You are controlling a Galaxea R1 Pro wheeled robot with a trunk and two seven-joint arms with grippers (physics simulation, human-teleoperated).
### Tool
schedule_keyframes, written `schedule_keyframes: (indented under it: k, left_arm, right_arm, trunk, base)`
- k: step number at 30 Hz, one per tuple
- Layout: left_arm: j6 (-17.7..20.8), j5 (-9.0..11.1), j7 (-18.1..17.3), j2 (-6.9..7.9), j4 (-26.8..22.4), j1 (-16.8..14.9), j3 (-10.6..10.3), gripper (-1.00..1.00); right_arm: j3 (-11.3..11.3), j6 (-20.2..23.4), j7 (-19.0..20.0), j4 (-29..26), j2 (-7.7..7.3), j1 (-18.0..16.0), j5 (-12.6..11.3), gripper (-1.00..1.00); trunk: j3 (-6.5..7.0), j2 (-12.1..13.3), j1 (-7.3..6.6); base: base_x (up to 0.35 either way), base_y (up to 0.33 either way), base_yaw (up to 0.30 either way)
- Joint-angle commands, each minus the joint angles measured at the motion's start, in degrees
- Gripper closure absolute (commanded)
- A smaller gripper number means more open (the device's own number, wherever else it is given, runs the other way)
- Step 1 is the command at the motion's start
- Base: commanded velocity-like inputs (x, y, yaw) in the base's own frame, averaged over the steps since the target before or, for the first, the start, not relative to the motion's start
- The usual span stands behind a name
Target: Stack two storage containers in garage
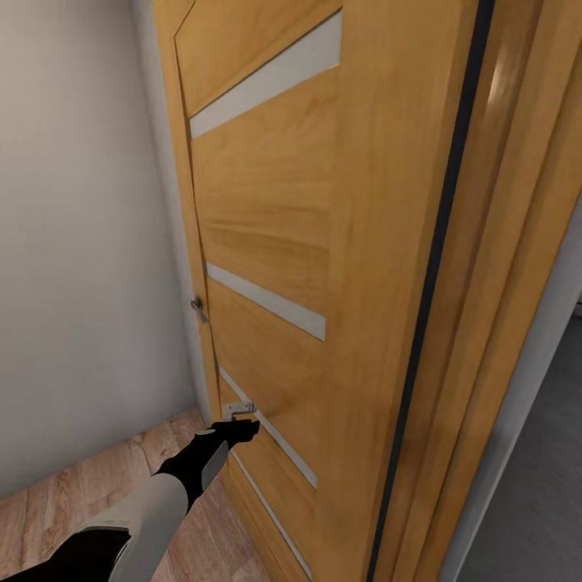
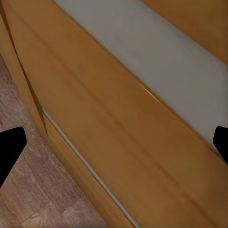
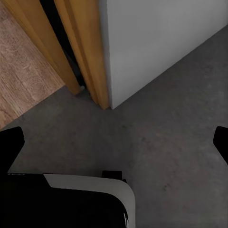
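Looks like the transit step: no bins in sight, so I can't say where they are. The robot's at a doorway with the left gripper (image 1: 242,427) pressed low against the wooden door (image 1: 275,242), probably pushing it wider to get through to the garage. In the left wrist view both fingertips (image 2: 10,149) sit wide apart, empty. The right fingertips (image 3: 9,142) are spread too, nothing held. Next move needs the door swung clear. The door is glossy honey wood with 4 pale inset strips; near floor is light plank (image 1: 73,493), and grey speckled concrete (image 3: 171,133) lies past the frame (image 3: 85,52)
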Motion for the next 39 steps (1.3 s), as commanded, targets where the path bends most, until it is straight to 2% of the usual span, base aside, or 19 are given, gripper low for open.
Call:
schedule_keyframes:
  k: [1, 14, 39]
  left_arm:
    - [0.34, 1.21, -0.31, -2.25, -0.09, 0.02, -0.24, -1.00]
    - [0.34, 1.21, -0.31, -2.25, -0.09, 0.02, -0.24, -1.00]
    - [0.36, 1.21, -0.31, -2.26, -0.09, 0.02, -0.24, -1.00]
  right_arm:
    - [0.08, -0.08, 0.42, -0.07, -0.02, 0.02, -0.47, -1.00]
    - [0.08, 0.02, 0.42, -0.07, -0.02, 0.02, -0.47, -1.00]
    - [0.08, 0.00, 0.41, -0.07, -0.02, 0.02, -0.47, -1.00]
  trunk:
    - [-0.06, -0.03, 0.01]
    - [0.11, -0.03, 0.01]
    - [0.12, -0.03, 0.01]
  base:
    - [0.000, 0.000, 0.000]
    - [0.000, 0.000, -0.099]
    - [0.000, 0.000, -0.003]
